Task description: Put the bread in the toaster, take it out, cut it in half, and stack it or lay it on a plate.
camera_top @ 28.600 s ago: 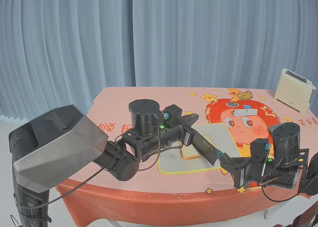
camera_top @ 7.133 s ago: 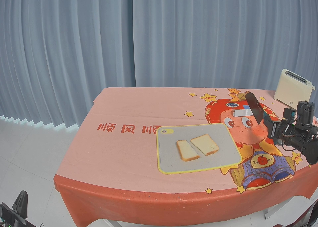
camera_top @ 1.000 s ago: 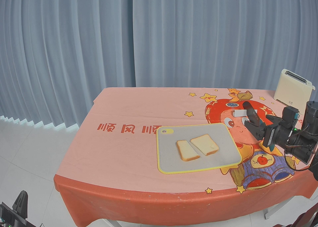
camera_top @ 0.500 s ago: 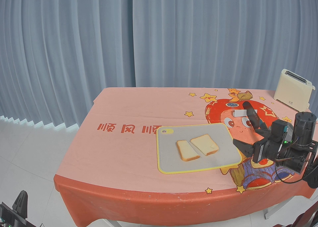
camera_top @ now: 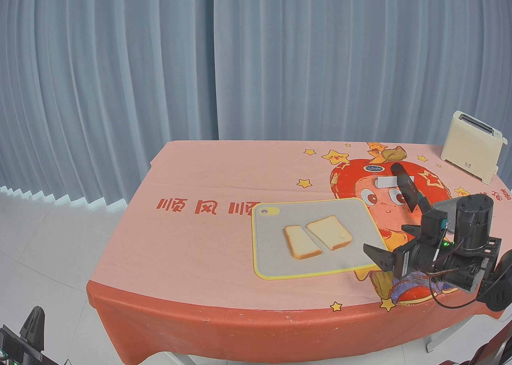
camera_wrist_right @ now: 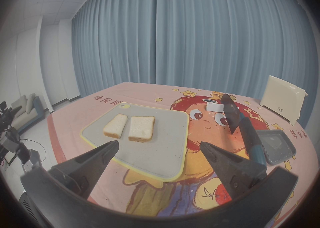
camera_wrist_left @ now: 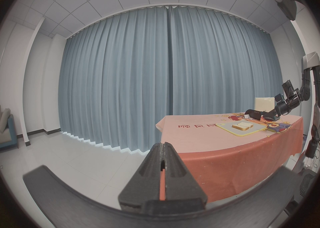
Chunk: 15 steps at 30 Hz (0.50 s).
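Observation:
Two bread halves (camera_top: 302, 242) (camera_top: 329, 232) lie side by side on the grey, yellow-rimmed cutting board (camera_top: 272, 259); the right wrist view shows the halves (camera_wrist_right: 115, 125) (camera_wrist_right: 141, 128) on the board (camera_wrist_right: 160, 153). The dark knife (camera_top: 408, 188) (camera_wrist_right: 237, 117) lies on the tablecloth to the board's right, with nothing holding it. My right gripper (camera_top: 386, 241) (camera_wrist_right: 158, 144) is open and hovers by the board's near right corner, apart from both knife and bread. My left gripper (camera_wrist_left: 162, 148) is shut on nothing, low and far off the table's left side.
The cream toaster (camera_top: 472, 146) (camera_wrist_right: 281, 98) stands at the far right corner. A grey tray (camera_wrist_right: 275, 142) (camera_top: 444, 203) sits right of the knife, partly behind my right arm. A small white card (camera_top: 388, 181) lies by the knife's tip.
My open right gripper has drawn away from the knife's handle, down and toward the table's front, to the board's near right corner. The knife and the bread have stayed put.

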Tool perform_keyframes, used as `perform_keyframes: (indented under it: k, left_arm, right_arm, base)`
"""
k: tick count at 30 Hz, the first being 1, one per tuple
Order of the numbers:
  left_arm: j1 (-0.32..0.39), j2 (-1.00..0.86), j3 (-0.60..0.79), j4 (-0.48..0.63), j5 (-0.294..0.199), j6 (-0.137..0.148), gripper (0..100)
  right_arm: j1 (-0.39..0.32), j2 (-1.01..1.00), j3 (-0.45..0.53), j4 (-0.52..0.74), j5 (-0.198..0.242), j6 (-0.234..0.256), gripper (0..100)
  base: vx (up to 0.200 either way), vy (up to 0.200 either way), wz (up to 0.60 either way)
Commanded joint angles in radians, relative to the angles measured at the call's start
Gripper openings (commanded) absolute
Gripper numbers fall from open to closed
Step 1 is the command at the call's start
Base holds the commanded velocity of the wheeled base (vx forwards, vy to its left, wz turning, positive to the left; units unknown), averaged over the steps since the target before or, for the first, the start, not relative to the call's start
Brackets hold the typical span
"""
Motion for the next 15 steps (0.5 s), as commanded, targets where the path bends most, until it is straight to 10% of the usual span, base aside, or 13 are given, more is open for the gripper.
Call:
perform_keyframes:
  k: [1, 15]
  left_arm:
    - [0.002, 0.000, 0.018, 0.000, -0.001, 0.000, 0]
    - [0.000, 0.002, 0.018, 0.000, -0.001, 0.000, 0]
  right_arm:
    - [0.011, 0.077, -0.026, -0.002, -0.036, 0.000, 100]
    - [-0.006, 0.199, -0.316, 0.209, -0.074, -0.009, 100]
  base:
    - [0.000, 0.000, 0.00]
    - [0.000, 0.000, 0.00]
